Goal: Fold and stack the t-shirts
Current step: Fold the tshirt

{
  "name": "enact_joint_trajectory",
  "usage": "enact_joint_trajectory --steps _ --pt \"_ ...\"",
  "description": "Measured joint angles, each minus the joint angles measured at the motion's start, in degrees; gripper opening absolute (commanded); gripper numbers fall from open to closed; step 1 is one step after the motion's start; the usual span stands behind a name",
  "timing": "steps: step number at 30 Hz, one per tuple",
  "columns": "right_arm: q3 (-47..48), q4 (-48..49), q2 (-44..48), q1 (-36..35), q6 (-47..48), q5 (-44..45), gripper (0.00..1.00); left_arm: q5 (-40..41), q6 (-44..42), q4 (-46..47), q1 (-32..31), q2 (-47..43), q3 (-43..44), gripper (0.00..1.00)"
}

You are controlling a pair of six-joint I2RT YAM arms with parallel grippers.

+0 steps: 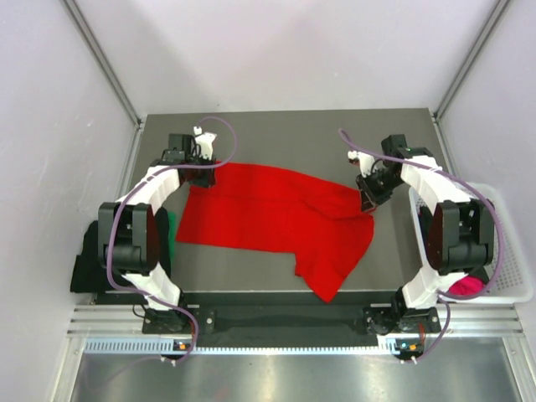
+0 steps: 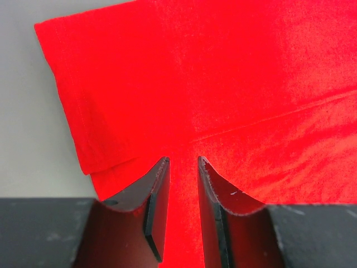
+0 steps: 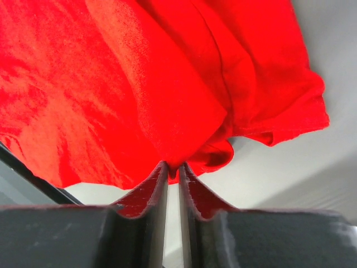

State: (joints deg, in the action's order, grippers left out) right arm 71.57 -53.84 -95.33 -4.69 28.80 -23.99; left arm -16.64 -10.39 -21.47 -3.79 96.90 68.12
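The bright red t-shirt lies spread across the grey table, with one part trailing toward the front edge. My left gripper is over its far left corner. In the left wrist view the jaws stand a little apart over flat red cloth, with the shirt's bottom hem to the left. My right gripper is at the shirt's right end. In the right wrist view it is shut on a bunched fold of the red shirt, lifted off the table.
A white mesh basket stands at the right edge with a magenta-pink shirt in it. A black shirt and a green shirt lie by the left arm's base. Grey walls close in the table.
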Motion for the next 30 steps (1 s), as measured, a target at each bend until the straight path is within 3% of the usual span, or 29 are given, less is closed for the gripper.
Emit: enact_joint_trajectory --steps 2,12,21,30 --pt "0.00 -0.02 0.00 0.00 0.09 -0.07 0.00 -0.02 0.02 -0.02 0.00 0.00 -0.02 0.32" --pt "0.11 -4.28 0.02 -0.02 0.11 -4.26 0.00 -0.07 0.02 0.00 0.00 0.00 -0.02 0.32" --pt "1.86 -14.19 0.02 -0.02 1.20 -18.73 0.00 -0.17 0.02 0.00 0.00 0.00 -0.02 0.32" --pt "7.30 -21.49 -2.99 0.00 8.22 -32.81 0.02 -0.22 0.00 0.04 0.00 0.00 -0.31 0.32"
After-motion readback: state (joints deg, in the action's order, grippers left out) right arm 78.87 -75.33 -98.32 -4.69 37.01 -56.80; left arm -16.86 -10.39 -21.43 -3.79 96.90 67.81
